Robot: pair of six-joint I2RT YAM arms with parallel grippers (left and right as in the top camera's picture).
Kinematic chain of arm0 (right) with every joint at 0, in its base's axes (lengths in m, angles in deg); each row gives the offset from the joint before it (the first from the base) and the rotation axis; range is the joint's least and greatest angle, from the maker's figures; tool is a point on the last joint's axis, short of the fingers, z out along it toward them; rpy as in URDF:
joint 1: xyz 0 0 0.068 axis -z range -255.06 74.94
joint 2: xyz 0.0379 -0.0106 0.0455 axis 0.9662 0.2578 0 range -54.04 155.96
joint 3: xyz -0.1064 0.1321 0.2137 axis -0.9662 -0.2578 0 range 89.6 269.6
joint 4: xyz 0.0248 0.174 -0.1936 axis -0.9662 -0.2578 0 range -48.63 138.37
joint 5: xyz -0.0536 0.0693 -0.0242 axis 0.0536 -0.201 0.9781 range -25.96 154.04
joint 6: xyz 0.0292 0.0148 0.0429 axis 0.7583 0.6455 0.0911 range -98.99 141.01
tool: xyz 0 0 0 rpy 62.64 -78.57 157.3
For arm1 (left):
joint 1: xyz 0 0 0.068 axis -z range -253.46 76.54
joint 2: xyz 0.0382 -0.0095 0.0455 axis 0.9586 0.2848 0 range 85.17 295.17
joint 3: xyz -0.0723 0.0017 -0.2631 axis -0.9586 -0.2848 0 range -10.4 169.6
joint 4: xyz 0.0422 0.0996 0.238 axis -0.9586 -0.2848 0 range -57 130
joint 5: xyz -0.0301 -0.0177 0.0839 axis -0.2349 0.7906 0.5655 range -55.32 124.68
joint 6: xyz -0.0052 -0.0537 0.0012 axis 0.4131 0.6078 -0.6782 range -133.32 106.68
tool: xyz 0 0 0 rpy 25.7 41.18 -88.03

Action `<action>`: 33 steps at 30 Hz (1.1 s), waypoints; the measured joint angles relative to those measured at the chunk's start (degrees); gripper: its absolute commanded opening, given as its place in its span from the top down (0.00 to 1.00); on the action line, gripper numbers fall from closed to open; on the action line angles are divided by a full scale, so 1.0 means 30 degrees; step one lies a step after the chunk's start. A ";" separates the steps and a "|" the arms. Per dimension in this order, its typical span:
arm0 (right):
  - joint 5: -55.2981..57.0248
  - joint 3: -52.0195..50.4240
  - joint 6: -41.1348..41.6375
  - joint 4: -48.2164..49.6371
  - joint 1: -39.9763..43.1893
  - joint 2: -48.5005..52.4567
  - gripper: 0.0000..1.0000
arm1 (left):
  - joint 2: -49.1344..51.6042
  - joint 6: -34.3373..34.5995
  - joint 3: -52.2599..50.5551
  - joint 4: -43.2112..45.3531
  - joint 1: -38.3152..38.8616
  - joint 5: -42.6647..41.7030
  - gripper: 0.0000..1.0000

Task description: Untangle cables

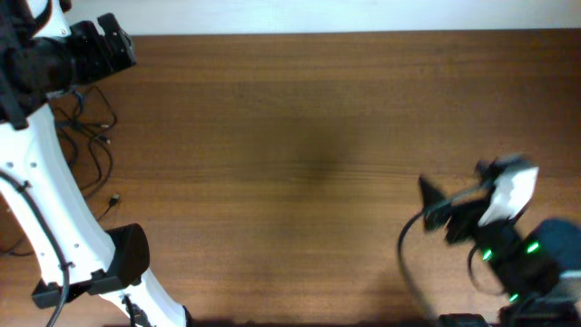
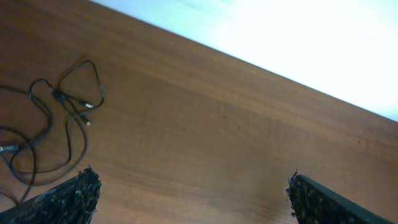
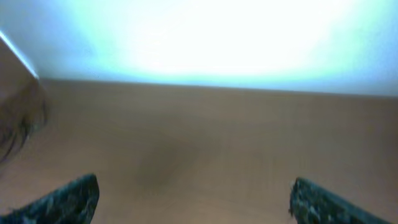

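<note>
Table: brown wood-grain top, long grain lines running side to side, pale wall beyond its 12 o'clock edge.

On it: cables, thin black wires in loose loops and curls, lying flat at the 9 o'clock edge in the overhead view and partly hidden there. In the left wrist view, two small light-tipped plug ends lie near each other at 3 o'clock of the clump.

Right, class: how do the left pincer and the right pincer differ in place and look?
Overhead, the left pincer is top left, near the cables; the right pincer is lower right, far from them. The left pincer looks sharp there, the right pincer blurred. Both are open and empty.
</note>
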 measured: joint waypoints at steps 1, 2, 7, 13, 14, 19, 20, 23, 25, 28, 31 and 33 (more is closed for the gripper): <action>0.0000 -0.2725 -0.0022 0.2550 -0.0029 -0.1829 0.01 | 0.0036 0.0007 -0.0036 -0.0007 0.0000 -0.0007 0.01; 0.0015 -0.5005 0.0000 0.4779 -0.0029 -0.3147 0.01 | 0.0036 0.0007 -0.0044 -0.0051 0.0000 -0.0007 0.01; 0.1399 -1.2692 -0.0015 0.9996 -0.0066 -0.8386 0.01 | 0.0036 0.0000 -0.0051 -0.0022 0.0000 -0.0007 0.01; 0.3249 -1.4855 -0.0015 1.0054 -0.0066 -0.9566 0.01 | 0.0036 0.0000 -0.0051 -0.0022 0.0000 -0.0015 0.01; 0.3366 -1.4863 -0.0022 1.0076 -0.0066 -0.9573 0.01 | 0.0036 0.0000 -0.0058 -0.0015 0.0000 -0.0007 0.01; 0.3446 -1.4863 -0.0007 1.0076 -0.0066 -0.9581 0.01 | 0.0036 0.0007 -0.0058 -0.0015 0.0000 -0.0007 0.01; 0.3446 -1.4863 -0.0015 1.0076 -0.0066 -0.9581 0.01 | 0.0036 0.0000 -0.0058 -0.0015 0.0000 -0.0007 0.01; 0.3446 -1.4863 -0.0015 1.0076 -0.0066 -0.9573 0.01 | 0.0036 0.0007 -0.0058 -0.0015 0.0000 -0.0007 0.01; 0.3446 -1.4863 0.0000 1.0076 -0.0066 -0.9581 0.01 | 0.0036 0.0000 -0.0058 -0.0015 0.0000 -0.0007 0.01; 0.3446 -1.4863 -0.0007 1.0076 -0.0066 -0.9573 0.01 | 0.0036 0.0007 -0.0058 -0.0015 0.0000 -0.0007 0.01; 0.3446 -1.4863 -0.0007 1.0076 -0.0066 -0.9573 0.01 | 0.0036 0.0000 -0.0051 -0.0015 0.0000 0.0015 0.01; 0.3446 -1.4863 -0.0007 1.0076 -0.0066 -0.9581 0.01 | 0.0036 0.0000 -0.0058 -0.0015 0.0000 0.0153 0.01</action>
